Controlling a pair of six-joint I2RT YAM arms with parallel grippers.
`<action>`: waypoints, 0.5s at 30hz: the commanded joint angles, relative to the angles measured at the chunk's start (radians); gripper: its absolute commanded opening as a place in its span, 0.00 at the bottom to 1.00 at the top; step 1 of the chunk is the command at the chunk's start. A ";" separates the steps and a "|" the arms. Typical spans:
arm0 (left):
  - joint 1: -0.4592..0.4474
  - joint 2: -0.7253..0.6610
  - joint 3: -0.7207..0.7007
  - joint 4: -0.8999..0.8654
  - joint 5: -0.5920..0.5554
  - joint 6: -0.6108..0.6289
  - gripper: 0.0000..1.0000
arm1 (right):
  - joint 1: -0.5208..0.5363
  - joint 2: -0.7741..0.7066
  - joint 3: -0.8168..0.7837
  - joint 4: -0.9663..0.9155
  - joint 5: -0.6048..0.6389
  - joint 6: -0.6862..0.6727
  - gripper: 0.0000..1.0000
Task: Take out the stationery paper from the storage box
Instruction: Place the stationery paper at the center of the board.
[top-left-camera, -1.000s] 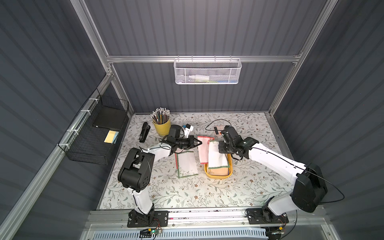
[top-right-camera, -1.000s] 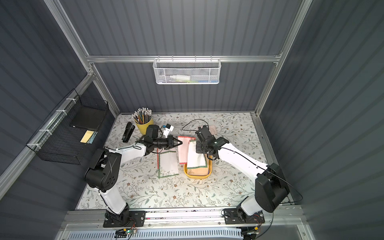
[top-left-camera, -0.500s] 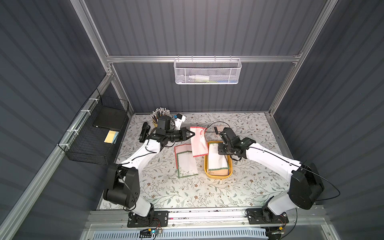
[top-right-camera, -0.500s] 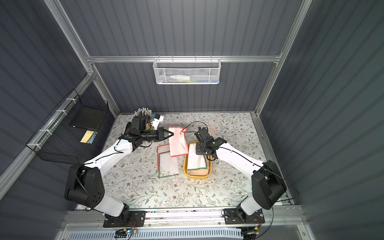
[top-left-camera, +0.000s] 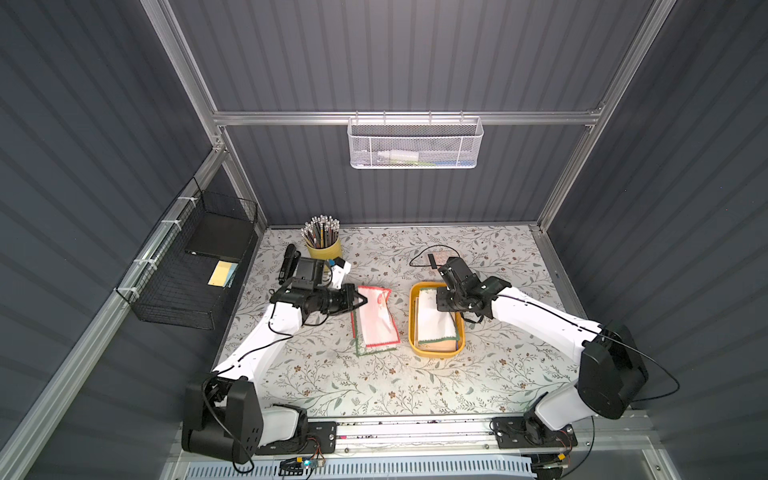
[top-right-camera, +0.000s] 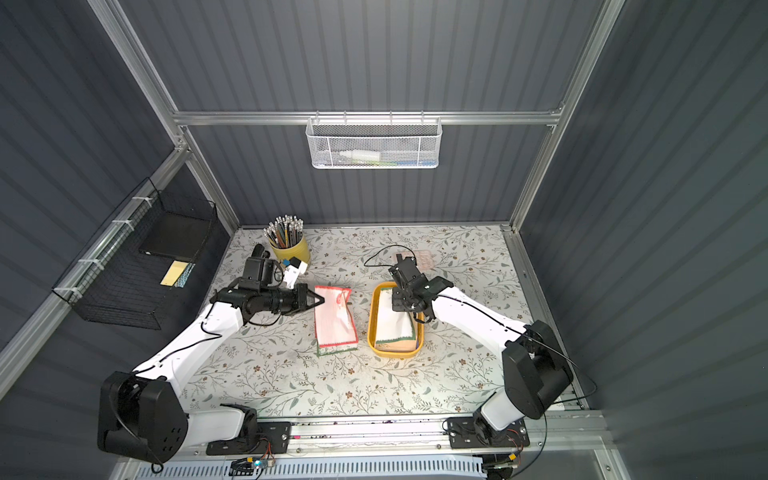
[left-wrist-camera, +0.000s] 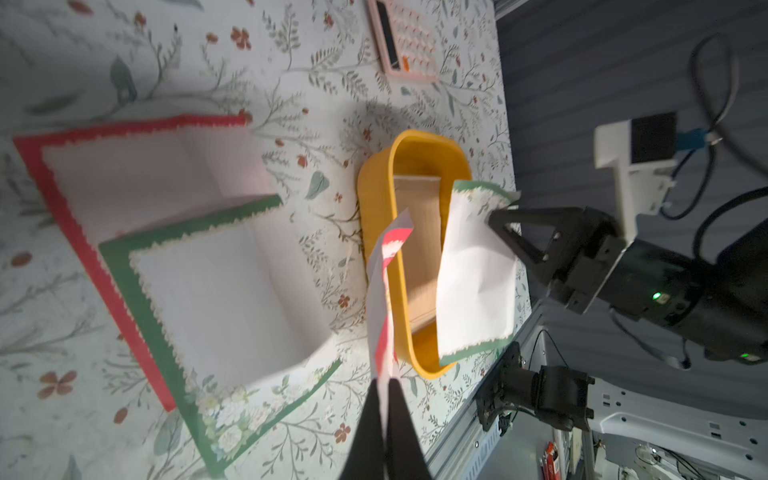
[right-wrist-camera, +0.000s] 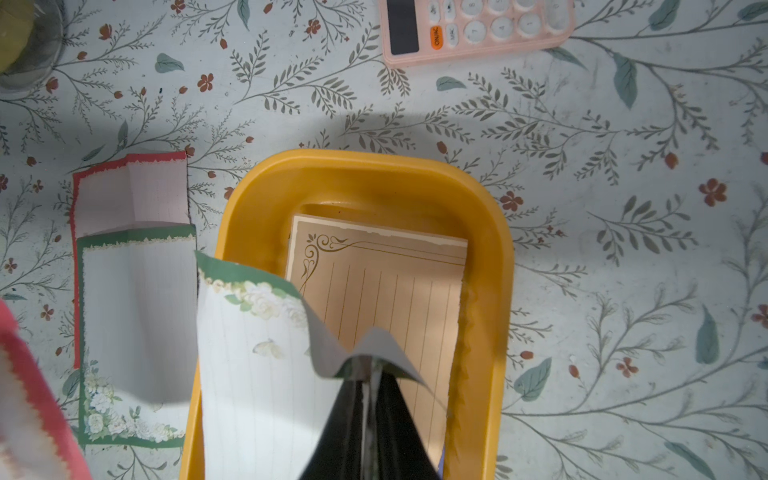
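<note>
At left over the table (top-left-camera: 415, 374), I see my left tool (left-wrist-camera: 384, 384) clamped on a red-bordered sheet (top-left-camera: 376, 318) hanging beside the yellow tray (top-left-camera: 434, 352). My right tool (right-wrist-camera: 369, 376) pinches a green-floral sheet (right-wrist-camera: 249, 374) above the tray, its free end drooping inside, where a tan sheet (right-wrist-camera: 399, 291) lies flat.

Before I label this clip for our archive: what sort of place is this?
Probably a mock home-office desk built inside a robot test cell: a floral table cover, a yellow pencil cup and pink calculator, and a white mesh basket hung on an aluminium rail.
</note>
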 joint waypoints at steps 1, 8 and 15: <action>-0.001 -0.012 -0.094 -0.011 0.004 -0.004 0.00 | 0.003 0.016 0.003 0.012 0.003 -0.004 0.13; -0.001 0.035 -0.163 0.073 -0.059 -0.065 0.05 | 0.003 0.020 -0.003 0.011 0.002 -0.002 0.13; -0.001 0.107 -0.228 0.159 -0.087 -0.112 0.33 | 0.002 0.024 -0.007 0.008 0.006 0.005 0.13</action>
